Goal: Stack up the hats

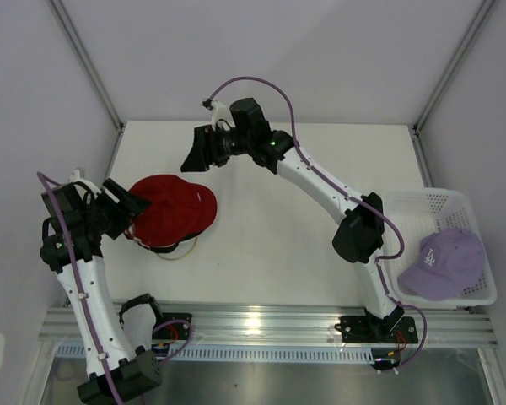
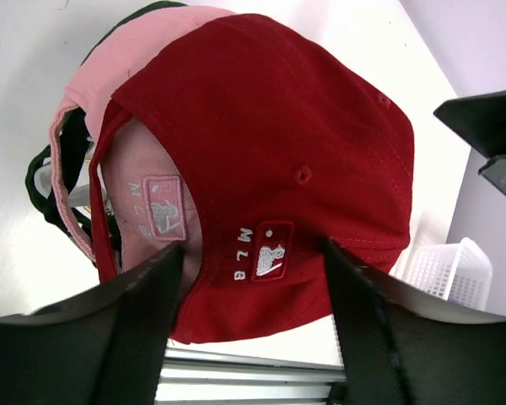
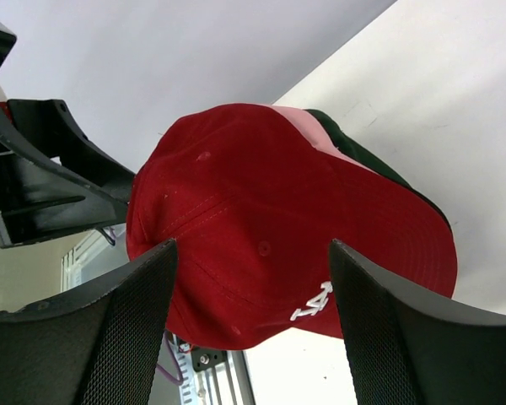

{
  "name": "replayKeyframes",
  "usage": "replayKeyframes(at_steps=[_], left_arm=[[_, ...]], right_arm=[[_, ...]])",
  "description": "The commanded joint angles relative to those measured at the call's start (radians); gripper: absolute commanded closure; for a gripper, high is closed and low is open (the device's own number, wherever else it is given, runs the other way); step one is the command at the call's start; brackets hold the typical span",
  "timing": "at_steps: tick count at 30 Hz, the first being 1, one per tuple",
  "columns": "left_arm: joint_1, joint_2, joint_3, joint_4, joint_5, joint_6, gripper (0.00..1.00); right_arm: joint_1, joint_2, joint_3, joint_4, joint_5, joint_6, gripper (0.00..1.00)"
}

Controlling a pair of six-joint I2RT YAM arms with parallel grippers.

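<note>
A red hat (image 1: 170, 209) tops a stack at the table's left, over a pink hat (image 2: 143, 51) and a dark green hat (image 3: 363, 152). My left gripper (image 1: 135, 207) is at the red hat's (image 2: 270, 152) rear; in the left wrist view the gripper (image 2: 249, 261) stands open with the back edge and MLB patch between its fingers. Behind the stack, above the table, my right gripper (image 1: 190, 156) hovers open and empty; its wrist view looks past the gripper (image 3: 253, 253) at the red hat (image 3: 270, 219). A lavender hat (image 1: 443, 261) lies in the basket.
A white mesh basket (image 1: 422, 202) stands at the table's right edge. A loop of gold wire (image 1: 181, 251) shows under the stack's near side. The aluminium rail (image 1: 270, 325) runs along the near table edge.
</note>
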Motion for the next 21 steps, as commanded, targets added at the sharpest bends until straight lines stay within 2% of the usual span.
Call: replayKeyframes(at_steps=[1, 3, 6, 9, 10, 15, 16, 21], left_arm=[[-0.006, -0.017, -0.02, 0.065, 0.008, -0.024, 0.32], [-0.006, -0.03, -0.035, 0.093, 0.006, -0.032, 0.35], [-0.006, -0.033, -0.04, 0.116, 0.006, -0.043, 0.45], [-0.006, -0.03, -0.035, 0.11, -0.017, -0.043, 0.6], [-0.004, -0.031, -0.029, 0.105, -0.029, -0.046, 0.7], [-0.004, -0.04, 0.003, 0.082, -0.121, -0.054, 0.96], [-0.004, -0.034, 0.008, 0.067, -0.138, -0.055, 0.99], [0.002, -0.045, -0.001, 0.058, -0.182, -0.061, 0.99]], right_arm=[[0.011, -0.007, 0.045, -0.006, -0.011, -0.018, 0.25], [0.013, -0.004, 0.045, -0.005, -0.013, -0.016, 0.25], [0.019, 0.002, 0.048, -0.008, -0.013, -0.016, 0.25], [0.025, 0.011, 0.058, -0.015, -0.013, -0.018, 0.26], [0.025, 0.013, 0.065, -0.021, -0.014, -0.019, 0.26], [0.027, 0.022, 0.073, -0.031, -0.01, -0.024, 0.26], [0.028, 0.024, 0.073, -0.031, -0.008, -0.024, 0.26], [0.033, 0.024, 0.068, -0.055, 0.005, -0.03, 0.26]])
